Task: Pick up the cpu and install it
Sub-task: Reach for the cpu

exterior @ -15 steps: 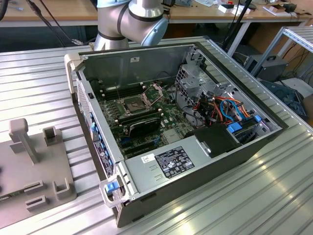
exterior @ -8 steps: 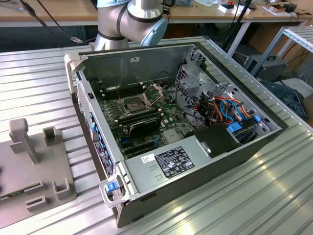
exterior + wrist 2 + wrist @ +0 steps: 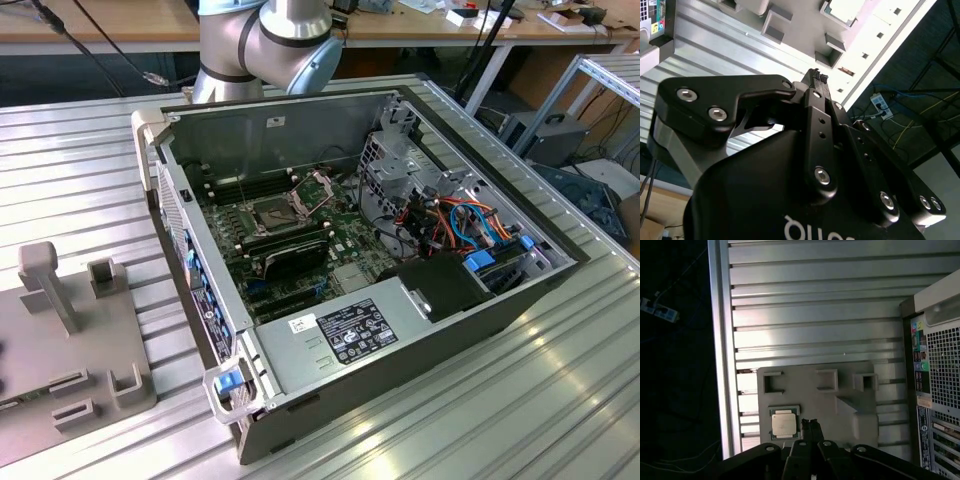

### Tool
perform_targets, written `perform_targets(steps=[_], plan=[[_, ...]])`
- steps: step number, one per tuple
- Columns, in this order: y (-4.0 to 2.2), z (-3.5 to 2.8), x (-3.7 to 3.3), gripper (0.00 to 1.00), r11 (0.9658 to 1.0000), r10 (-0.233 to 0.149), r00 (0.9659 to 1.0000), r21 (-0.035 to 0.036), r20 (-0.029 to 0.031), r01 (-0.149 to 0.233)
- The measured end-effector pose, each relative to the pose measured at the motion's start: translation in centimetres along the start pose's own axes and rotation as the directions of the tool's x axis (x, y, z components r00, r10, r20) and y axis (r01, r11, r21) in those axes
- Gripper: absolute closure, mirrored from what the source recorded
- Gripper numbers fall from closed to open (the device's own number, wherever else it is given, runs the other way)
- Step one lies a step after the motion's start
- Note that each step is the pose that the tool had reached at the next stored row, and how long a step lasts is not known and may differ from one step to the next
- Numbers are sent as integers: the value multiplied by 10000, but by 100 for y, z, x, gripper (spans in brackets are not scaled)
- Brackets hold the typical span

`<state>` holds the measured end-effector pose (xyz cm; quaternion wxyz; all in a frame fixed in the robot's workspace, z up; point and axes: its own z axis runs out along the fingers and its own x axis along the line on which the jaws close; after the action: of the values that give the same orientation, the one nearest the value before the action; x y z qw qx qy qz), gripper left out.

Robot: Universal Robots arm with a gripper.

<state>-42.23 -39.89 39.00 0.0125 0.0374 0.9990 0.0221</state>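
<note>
jaws closed together on nothing, gripper (image 3: pixel 810 423) held above the grey fixture plate (image 3: pixel 810 402) where the cpu (image 3: pixel 783 423) lies flat in its recess; we judge they should part and centre squarely over the chip's edges before gripping.

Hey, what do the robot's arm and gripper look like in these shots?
The arm is a rounded silver-grey metal tube with pale blue-grey joint caps. The matte black gripper has angular linked fingers studded with shiny silver screw heads, and white lettering on its body.
</note>
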Motion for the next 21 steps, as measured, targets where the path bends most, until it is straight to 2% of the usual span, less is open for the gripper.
perform_targets(steps=[2,5,9,21], plan=[[-1,3,7,89,10000,1,10000,-1,2,-1],[-8,49,24,89,10000,-1,10000,0,0,1],[-19,153,46,89,10000,3,10000,6,0,-3],[-34,395,96,89,10000,3,10000,38,3,-3]])
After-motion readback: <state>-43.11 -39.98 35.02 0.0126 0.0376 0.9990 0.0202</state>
